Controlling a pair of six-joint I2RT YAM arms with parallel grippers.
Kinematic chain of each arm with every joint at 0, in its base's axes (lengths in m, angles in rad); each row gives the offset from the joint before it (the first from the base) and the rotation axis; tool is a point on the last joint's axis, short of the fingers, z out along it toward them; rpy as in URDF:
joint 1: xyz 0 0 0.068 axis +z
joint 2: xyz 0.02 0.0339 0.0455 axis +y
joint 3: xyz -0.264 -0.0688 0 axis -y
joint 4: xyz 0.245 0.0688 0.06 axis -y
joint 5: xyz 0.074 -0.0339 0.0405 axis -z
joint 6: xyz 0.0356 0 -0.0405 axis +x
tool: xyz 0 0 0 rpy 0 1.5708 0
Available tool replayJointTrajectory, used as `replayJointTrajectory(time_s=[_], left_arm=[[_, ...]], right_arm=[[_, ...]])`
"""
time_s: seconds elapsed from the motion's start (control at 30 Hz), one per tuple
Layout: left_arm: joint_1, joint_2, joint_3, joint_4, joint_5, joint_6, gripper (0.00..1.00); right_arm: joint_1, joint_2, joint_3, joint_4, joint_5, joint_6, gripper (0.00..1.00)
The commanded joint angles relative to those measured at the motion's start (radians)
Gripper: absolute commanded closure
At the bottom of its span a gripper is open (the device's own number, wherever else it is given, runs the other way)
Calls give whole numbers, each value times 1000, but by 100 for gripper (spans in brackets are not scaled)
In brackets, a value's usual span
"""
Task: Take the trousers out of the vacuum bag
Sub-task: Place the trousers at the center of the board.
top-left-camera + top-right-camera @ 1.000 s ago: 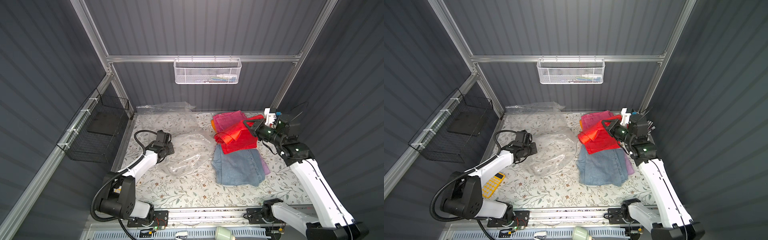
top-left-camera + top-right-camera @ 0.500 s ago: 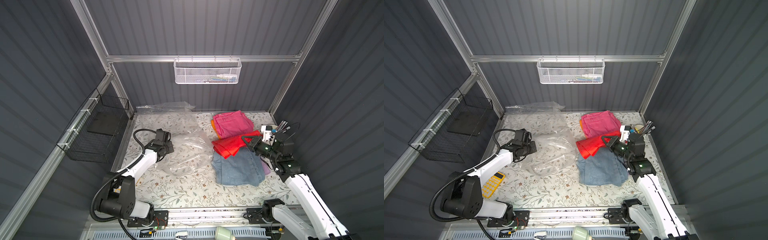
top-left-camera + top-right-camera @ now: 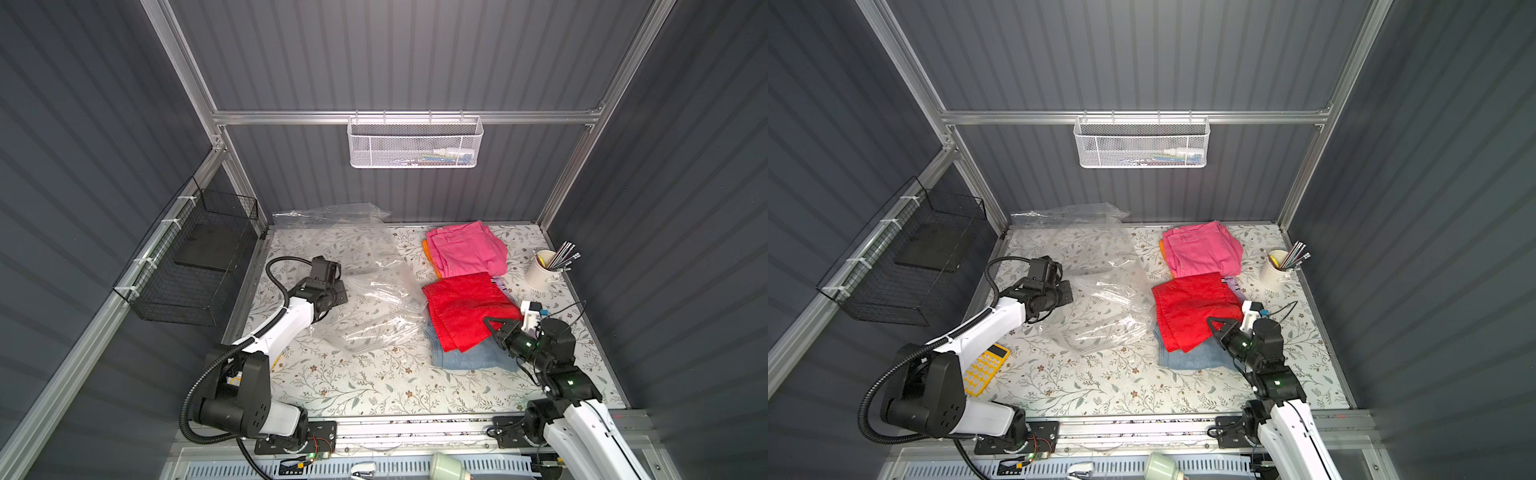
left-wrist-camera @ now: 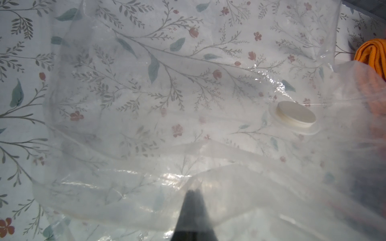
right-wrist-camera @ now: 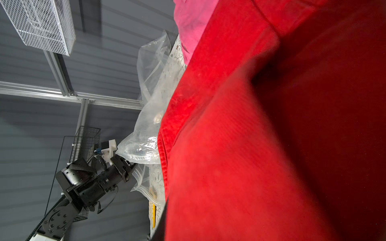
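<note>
Red trousers (image 3: 461,307) lowered flat onto blue trousers (image 3: 469,359).

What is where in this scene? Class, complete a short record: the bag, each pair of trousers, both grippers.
vacuum bag: crumpled, left of the garments; no garment seen inside
pink trousers: at the back, lying on the orange trousers
red trousers: out of the bag, lying over the light blue trousers
lilac trousers: only a strip shows, beside the red pair
left gripper: shut on the vacuum bag
right gripper: shut on the red trousers' near edge
</note>
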Motion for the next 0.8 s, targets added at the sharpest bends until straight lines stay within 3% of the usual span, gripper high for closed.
replayJointTrajectory(time_s=[0.0, 0.1, 0.2, 0.27, 0.37, 0.43, 0.53, 0.77], left_arm=[[10, -15, 32, -8, 9, -3, 100], [10, -19, 31, -11, 11, -6, 100], [10, -23, 29, -12, 8, -7, 100], [10, -22, 24, -12, 4, -7, 100], [10, -18, 22, -9, 0, -6, 100], [10, -18, 18, -9, -3, -7, 100], [10, -25, 11, -5, -9, -6, 100], [10, -64, -5, -9, -46, 3, 100]], right_arm=[[0, -48, -85, -112, 56, 69, 100], [4, -98, -154, -145, 73, 134, 99], [11, -158, -139, -269, 142, 125, 87], [10, -198, -104, -365, 182, 106, 70], [10, -249, -28, -506, 248, 82, 34], [10, -269, 41, -601, 301, 65, 18], [10, -279, 153, -710, 393, 37, 7], [10, -168, 399, -683, 450, -101, 1]])
